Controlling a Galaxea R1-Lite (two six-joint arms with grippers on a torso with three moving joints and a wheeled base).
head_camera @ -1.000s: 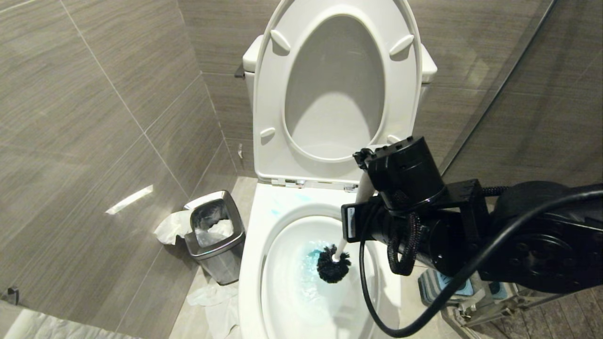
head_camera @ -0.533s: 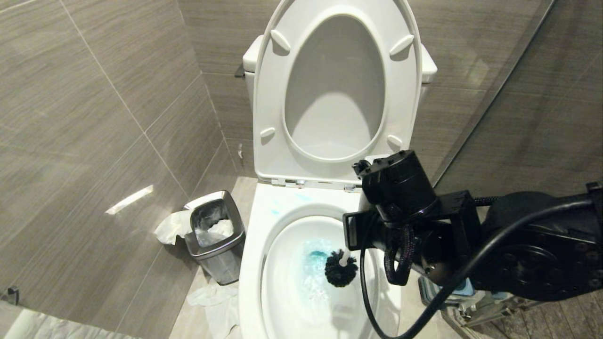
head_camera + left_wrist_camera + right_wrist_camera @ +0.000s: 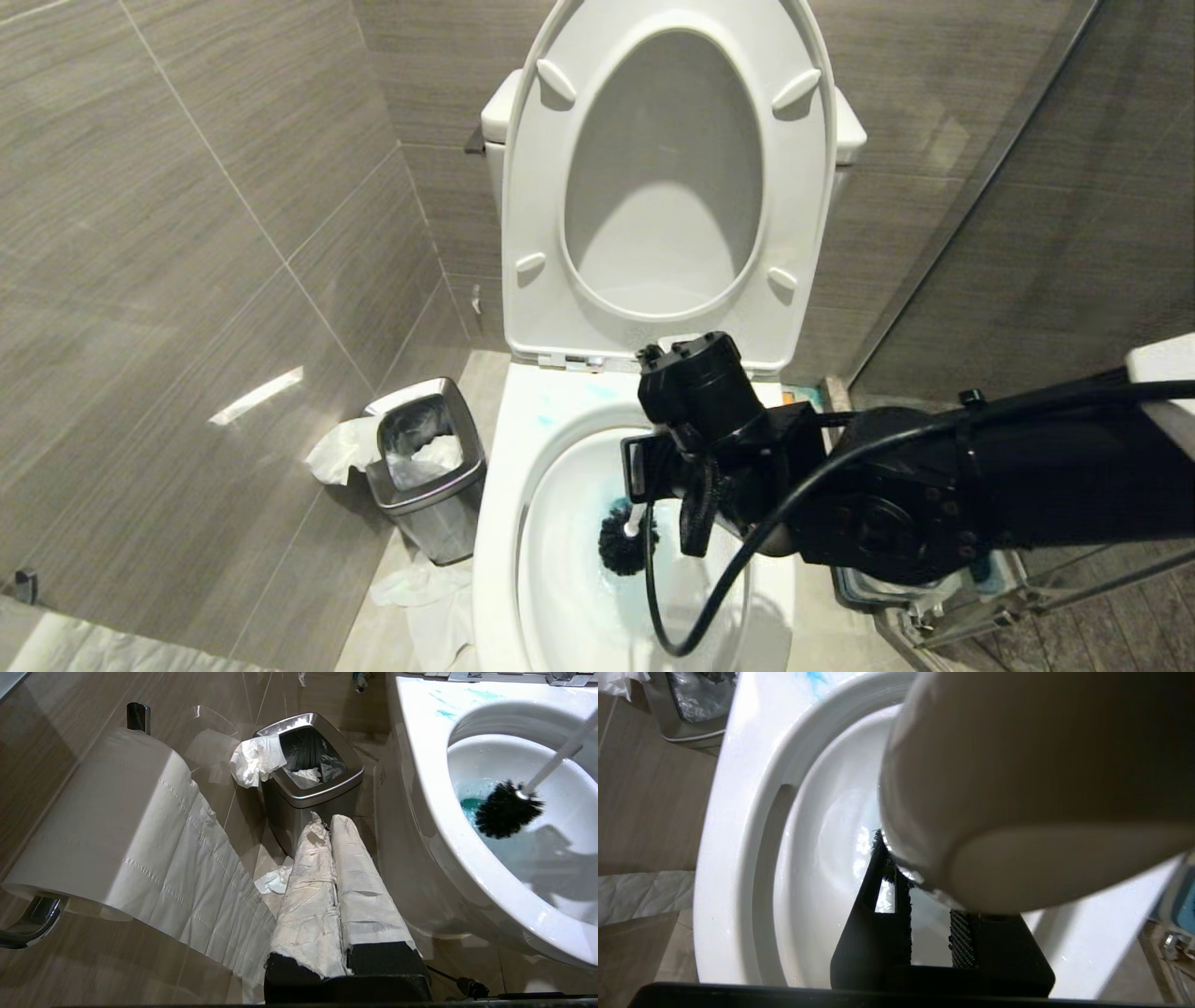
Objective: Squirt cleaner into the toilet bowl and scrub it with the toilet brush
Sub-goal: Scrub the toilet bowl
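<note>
Right gripper (image 3: 644, 485) pinching the toilet brush (image 3: 627, 546) high on its handle, head near the toilet bowl's centre; light, stiff, likely wet-slick. Left gripper (image 3: 331, 826), pressed together, parked at the bowl's 9 o'clock

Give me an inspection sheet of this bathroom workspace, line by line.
Surface: toilet bowl, seat raised, blue cleaner streaks on its rim.
Job's things: toilet brush, black head low inside the bowl by blue liquid.
Clutter: steel waste bin left of the toilet, crumpled tissue over its edge and on the floor.
Grippers: right gripper shut on the brush handle; left gripper shut, paper-wrapped, parked beside the bin.
Cables: black cable loops over the bowl.
Surroundings: toilet paper roll, grey tiled walls.
</note>
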